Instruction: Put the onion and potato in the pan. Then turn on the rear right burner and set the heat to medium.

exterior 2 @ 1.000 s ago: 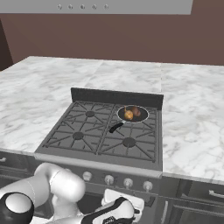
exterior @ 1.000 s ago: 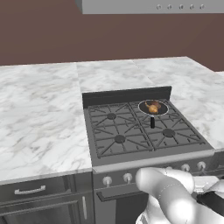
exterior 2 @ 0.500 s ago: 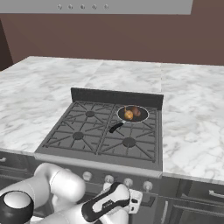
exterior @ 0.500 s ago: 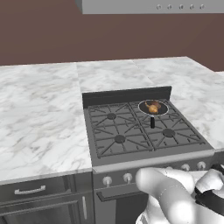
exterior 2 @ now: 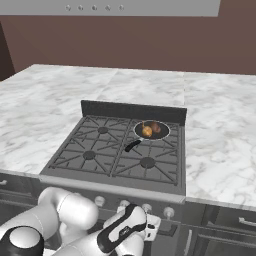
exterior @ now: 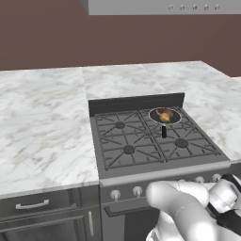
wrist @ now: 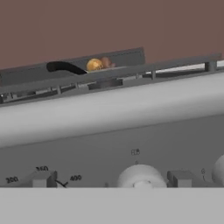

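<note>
The pan (exterior 2: 138, 132) sits on the rear right burner, whose grate (exterior 2: 172, 134) shows around it, with its black handle (exterior 2: 132, 145) pointing to the stove's front. Inside it lie the golden onion (exterior 2: 147, 131) and, touching it, the reddish-brown potato (exterior 2: 157, 128). The left base view shows the pan (exterior: 154, 115) with the onion (exterior: 164, 116) in it. My gripper (exterior 2: 152, 225) hangs low before the stove's front panel, just under the knob row. In the hand view the gripper (wrist: 111, 179) is open and empty, a pale round knob (wrist: 140, 176) between its fingertips (wrist: 41, 178); onion (wrist: 94, 65) and potato (wrist: 106, 62) peek above the stove edge.
A row of round knobs (exterior 2: 123, 204) runs along the stove front, with another knob (wrist: 218, 170) right of the one I face. Marble counter (exterior: 42, 127) flanks the stove on both sides. A drawer handle (exterior: 32, 205) sits lower left.
The hand has risen a little toward the knob row on the stove front. Its jaws stayed open. Pan, onion and potato have not moved.
</note>
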Controlling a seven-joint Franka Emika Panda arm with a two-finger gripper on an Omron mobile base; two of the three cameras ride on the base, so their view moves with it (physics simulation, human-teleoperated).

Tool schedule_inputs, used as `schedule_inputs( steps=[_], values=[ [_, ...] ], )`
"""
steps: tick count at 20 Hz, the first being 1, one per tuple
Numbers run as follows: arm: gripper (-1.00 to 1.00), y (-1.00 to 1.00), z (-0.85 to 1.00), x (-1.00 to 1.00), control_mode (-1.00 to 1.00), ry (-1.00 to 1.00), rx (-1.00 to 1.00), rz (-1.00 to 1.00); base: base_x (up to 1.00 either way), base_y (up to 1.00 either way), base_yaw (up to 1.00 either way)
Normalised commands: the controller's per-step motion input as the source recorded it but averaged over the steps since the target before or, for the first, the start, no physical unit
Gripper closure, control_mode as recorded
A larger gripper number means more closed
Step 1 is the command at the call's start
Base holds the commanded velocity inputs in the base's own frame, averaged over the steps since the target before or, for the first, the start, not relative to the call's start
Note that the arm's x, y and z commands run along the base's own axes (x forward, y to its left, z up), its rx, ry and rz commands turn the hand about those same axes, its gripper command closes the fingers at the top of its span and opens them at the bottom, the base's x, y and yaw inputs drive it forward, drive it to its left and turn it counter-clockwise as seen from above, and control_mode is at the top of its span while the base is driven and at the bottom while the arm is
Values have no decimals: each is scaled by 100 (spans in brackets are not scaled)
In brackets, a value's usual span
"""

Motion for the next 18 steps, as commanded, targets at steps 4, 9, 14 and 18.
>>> schedule_inputs(
  steps=[4,9,14,18],
  values=[
    [-100,0,-2,0,-100,0,-1,0,0,0,0],
    [-100,-17,0,0,-100,0,-1,0,0,0,0],
    [-100,-36,0,0,-100,0,0,0,0,0,0],
    [-100,-17,-1,0,-100,0,0,0,0,0,0]
  ],
)
